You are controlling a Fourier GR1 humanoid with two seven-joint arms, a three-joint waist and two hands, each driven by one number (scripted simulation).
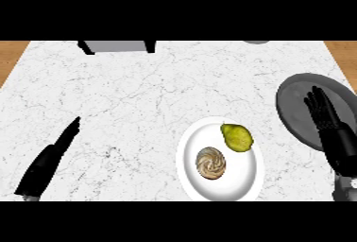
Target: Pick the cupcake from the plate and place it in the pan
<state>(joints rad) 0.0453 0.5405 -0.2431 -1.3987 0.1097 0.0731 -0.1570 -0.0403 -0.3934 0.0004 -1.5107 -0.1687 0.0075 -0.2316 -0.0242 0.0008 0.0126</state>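
A cupcake [211, 163] with swirled brown-and-cream frosting sits on a white plate [195, 184] at the lower middle of the counter. Beside it on the same plate lies a yellow-green pear-like fruit [238, 137]. A dark grey pan [293, 101] lies at the right edge. My right hand [323, 111] hovers over the pan with straight fingers pointing away from me, holding nothing. My left hand [52, 158] shows at the lower left, edge-on, fingers straight, away from the plate.
A grey box-like appliance [118, 46] stands at the counter's far edge. A small grey round object [257, 42] peeks in at the top right. Wooden floor [12, 54] shows beyond the counter's left and right sides.
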